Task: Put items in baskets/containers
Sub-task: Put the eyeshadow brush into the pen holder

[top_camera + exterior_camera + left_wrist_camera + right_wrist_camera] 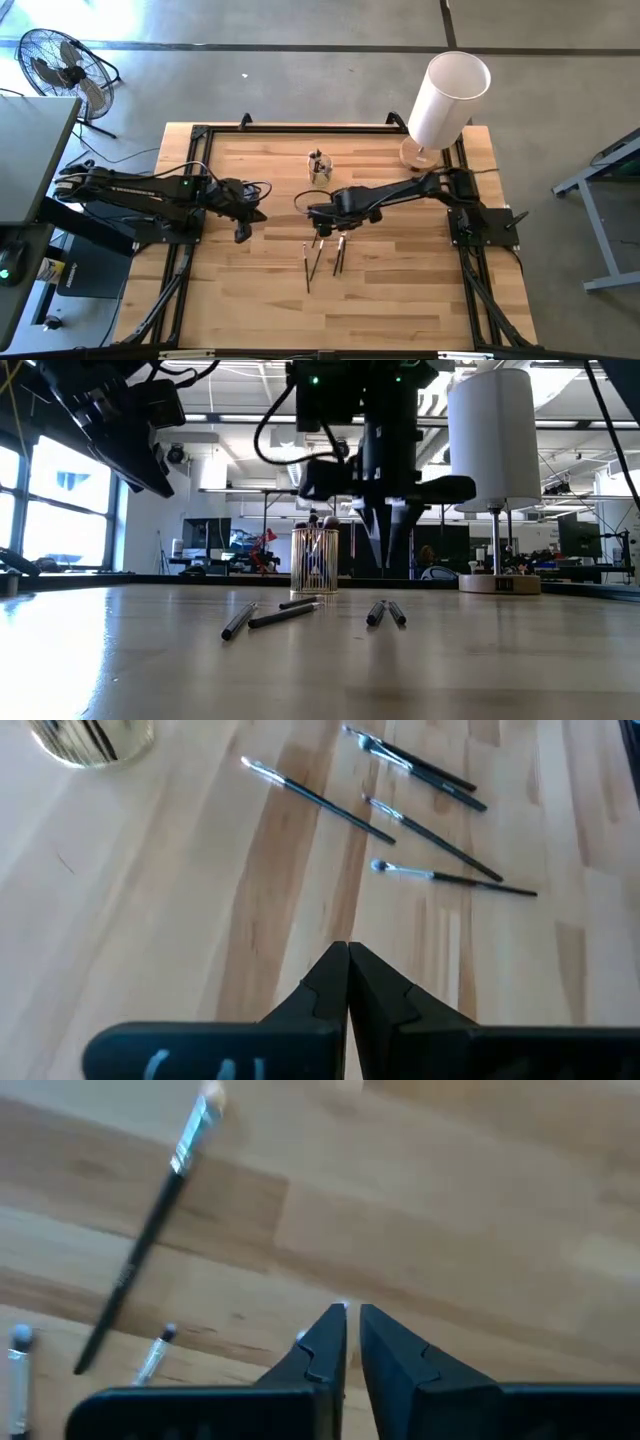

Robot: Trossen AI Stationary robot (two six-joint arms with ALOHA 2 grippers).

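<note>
Loose brushes (322,256) are lying on the wooden table (400,290) at about 6 o'clock from the clear cup (319,170), some side by side. The right gripper (319,231) is hanging just above their upper ends, its fingers nearly together with a thin silvery tip showing between them; whether it is gripped cannot be told. At 9 o'clock from it the left gripper (243,235) is waiting, fingers pressed together. Farther back, the cup is holding several brushes upright.

Two dark jointed arms (black cables, one green light)
</note>
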